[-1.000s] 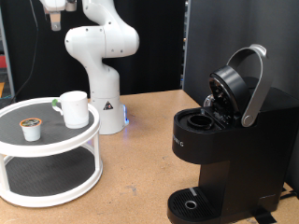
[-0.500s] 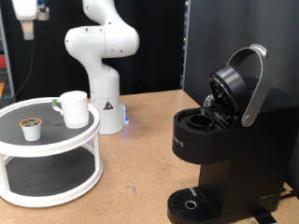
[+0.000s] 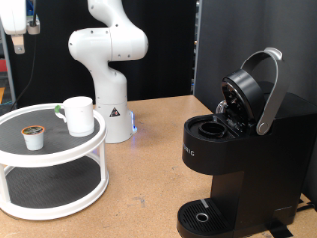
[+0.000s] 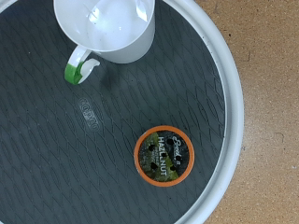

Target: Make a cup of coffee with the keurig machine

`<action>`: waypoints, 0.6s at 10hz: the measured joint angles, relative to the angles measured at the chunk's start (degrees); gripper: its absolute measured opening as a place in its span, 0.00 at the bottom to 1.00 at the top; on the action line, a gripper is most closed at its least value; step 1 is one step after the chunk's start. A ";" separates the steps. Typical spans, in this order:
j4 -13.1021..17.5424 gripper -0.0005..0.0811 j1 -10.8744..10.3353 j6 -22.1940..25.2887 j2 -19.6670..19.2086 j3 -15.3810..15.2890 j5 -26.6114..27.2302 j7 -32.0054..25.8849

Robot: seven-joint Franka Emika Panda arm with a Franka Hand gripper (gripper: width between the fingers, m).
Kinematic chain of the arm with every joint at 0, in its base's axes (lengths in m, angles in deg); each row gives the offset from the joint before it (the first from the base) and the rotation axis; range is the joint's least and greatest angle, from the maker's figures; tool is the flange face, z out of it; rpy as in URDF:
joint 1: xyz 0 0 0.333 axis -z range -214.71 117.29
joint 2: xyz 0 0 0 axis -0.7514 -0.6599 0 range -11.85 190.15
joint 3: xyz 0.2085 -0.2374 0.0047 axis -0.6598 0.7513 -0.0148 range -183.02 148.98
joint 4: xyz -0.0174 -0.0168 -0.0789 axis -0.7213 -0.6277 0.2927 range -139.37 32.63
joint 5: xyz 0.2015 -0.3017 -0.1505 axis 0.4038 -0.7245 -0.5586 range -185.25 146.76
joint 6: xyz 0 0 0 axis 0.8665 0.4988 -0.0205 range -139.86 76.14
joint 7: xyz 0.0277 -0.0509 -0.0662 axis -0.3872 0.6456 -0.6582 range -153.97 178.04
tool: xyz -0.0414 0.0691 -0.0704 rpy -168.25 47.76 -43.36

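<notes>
The white cup (image 3: 77,116) stands on the top shelf of a round white two-tier stand (image 3: 61,153), at the exterior view's left. A small pod (image 3: 34,136) with a dark top sits beside it. The wrist view looks straight down on the cup (image 4: 105,28), its handle marked with green, and on the orange-rimmed pod (image 4: 164,156). My gripper (image 3: 17,44) hangs high above the stand at the exterior view's top left and holds nothing that shows. The black keurig machine (image 3: 238,149) stands at the right with its lid raised and its pod chamber exposed.
The white robot base (image 3: 107,69) stands behind the stand on the wooden table (image 3: 149,188). The stand's dark mat ends at a white rim (image 4: 229,93), with bare wood (image 4: 271,140) beyond it. A black panel rises behind the machine.
My gripper has swung steadily towards the exterior view's left and dropped a little. It is now over the stand's far left side. The cup, pod and machine have not moved.
</notes>
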 joint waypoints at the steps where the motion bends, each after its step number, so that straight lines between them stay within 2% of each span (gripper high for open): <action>1: -0.08 1.00 0.00 -0.12 0.03 0.01 0.07 0.00; 3: -2.59 1.00 -0.05 -4.96 0.31 0.95 0.01 -4.37; 6: -10.27 1.00 0.19 -16.40 -0.20 2.98 -2.53 -5.29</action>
